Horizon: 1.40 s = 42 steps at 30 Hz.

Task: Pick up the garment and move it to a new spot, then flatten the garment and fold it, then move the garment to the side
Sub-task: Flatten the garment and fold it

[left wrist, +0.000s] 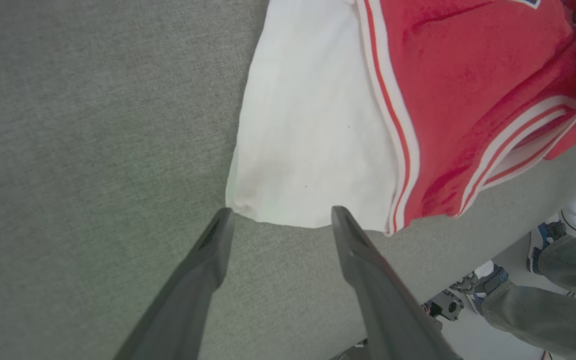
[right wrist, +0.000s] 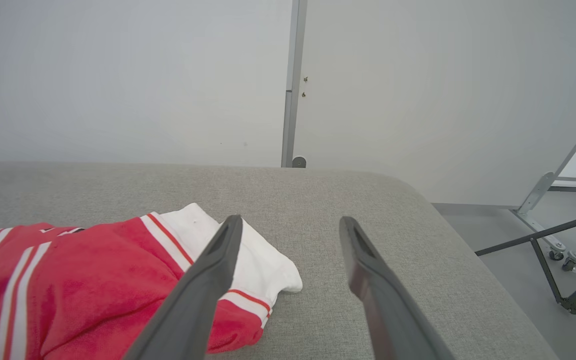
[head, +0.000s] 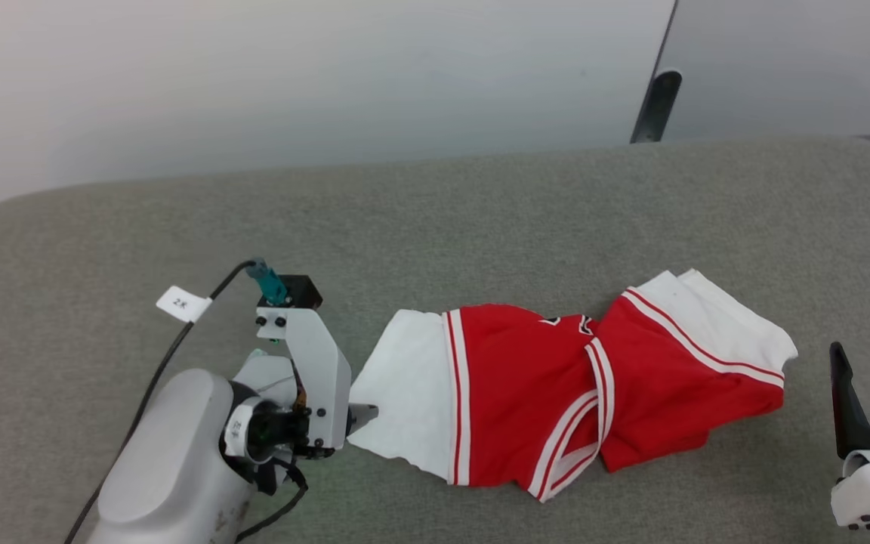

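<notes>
Garment (head: 556,400) lies crumpled on the grey table (head: 435,227), toward the near right. The red body is twisted at the middle, with a white sleeve at each end. It is neither flat nor folded.

Left gripper (left wrist: 278,215): jaws wide, empty, low over the table. Its tips sit at the hem of the left sleeve (left wrist: 308,135), one by the corner. Cannot tell whether they touch the cloth.

Right gripper (right wrist: 290,220): jaws wide, empty, just beside the right sleeve (right wrist: 268,270) and apart from it.

Likely trouble, as I judge it:
- The sleeve hem lies flat on the table. Closing here may catch nothing, or only one layer, and a thin pinch could slip during a lift.
- Pushing forward to get under the hem may shove the sleeve and bunch it more.
- The table cover is fabric, so the tips could nip it along with the sleeve.
- Lifting by one sleeve alone would probably tighten the middle twist and make flattening harder.
- The garment's near hem lies close to the table edge. A sideways drag could spill it over, where a person's legs (left wrist: 543,300) stand.
</notes>
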{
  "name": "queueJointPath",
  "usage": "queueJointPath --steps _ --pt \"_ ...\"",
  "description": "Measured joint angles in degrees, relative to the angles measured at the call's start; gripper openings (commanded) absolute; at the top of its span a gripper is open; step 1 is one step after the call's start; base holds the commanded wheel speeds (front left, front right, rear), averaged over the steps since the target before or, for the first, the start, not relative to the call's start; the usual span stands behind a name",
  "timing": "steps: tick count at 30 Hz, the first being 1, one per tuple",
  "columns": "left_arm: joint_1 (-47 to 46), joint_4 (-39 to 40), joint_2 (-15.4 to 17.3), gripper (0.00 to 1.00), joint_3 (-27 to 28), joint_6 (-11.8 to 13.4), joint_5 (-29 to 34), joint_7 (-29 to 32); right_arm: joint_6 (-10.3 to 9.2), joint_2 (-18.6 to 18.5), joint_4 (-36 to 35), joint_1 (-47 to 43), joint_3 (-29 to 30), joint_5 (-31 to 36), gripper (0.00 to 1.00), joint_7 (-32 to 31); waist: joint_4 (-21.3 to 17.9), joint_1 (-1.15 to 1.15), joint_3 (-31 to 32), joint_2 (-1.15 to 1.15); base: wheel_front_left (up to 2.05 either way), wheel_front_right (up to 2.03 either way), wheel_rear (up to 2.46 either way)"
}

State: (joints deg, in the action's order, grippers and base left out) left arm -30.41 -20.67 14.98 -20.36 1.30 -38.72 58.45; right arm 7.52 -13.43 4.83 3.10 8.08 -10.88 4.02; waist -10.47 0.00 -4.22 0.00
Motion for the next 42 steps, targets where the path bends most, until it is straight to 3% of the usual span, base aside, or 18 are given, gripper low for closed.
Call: queueJointPath --steps 14,15,16,18,22,23,27,33,42 --pt "-5.47 -13.9 -1.58 1.0 0.1 -2.91 -0.99 -3.02 0.0 -0.53 -1.92 3.73 -2.12 -1.93 1.0 -2.98 -2.35 0.0 -4.83 0.0 0.0 0.0 0.0" --pt "-5.95 -14.68 -1.85 0.96 0.07 -3.33 -1.24 -3.01 0.0 -0.9 -1.88 4.11 -2.46 -2.47 1.0 -3.98 -2.25 0.0 -4.96 0.0 0.0 0.0 0.0" --pt "-6.33 -15.39 -2.11 0.76 0.16 -3.54 -1.37 -3.13 0.0 -1.42 -1.79 4.58 -2.99 -2.76 1.0 -5.08 -2.08 0.0 -5.02 0.0 0.0 0.0 0.0" --pt "-7.03 -17.0 -2.47 0.02 0.36 -3.86 -1.82 -3.91 0.0 -2.76 -0.92 5.67 -3.8 -3.82 1.0 -8.57 -1.64 0.0 -5.05 0.0 0.0 0.0 0.0" --pt "-8.18 -19.25 -3.65 0.0 0.38 -4.19 -2.59 -4.34 0.0 -5.56 0.63 7.58 -5.67 -5.87 1.0 -14.19 -0.85 0.0 -5.12 0.0 0.0 0.0 0.0" --pt "-9.3 -20.71 -4.17 0.0 -0.2 -4.92 -2.59 -4.16 0.0 -8.03 3.31 10.03 -7.38 -7.68 1.0 -21.05 0.03 0.0 -5.23 0.0 0.0 0.0 0.0" --pt "-10.62 -22.43 -5.3 0.0 -1.2 -5.92 -2.66 -4.8 0.0 -10.77 8.61 12.98 -7.39 -11.48 1.0 -31.73 1.73 0.0 -5.48 0.0 0.0 0.0 0.0" --pt "-11.73 -23.61 -6.46 0.0 -2.02 -6.84 -2.67 -5.88 0.0 -12.45 13.22 17.07 -7.22 -12.87 1.0 -37.91 3.34 0.0 -6.01 0.0 0.0 0.0 0.0" --pt "-13.81 -24.46 -7.54 0.0 -3.39 -7.76 -3.18 -6.1 0.0 -10.65 22.27 22.53 -6.97 -11.84 1.0 -44.37 5.14 0.0 -7.76 0.0 0.0 0.0 0.0"
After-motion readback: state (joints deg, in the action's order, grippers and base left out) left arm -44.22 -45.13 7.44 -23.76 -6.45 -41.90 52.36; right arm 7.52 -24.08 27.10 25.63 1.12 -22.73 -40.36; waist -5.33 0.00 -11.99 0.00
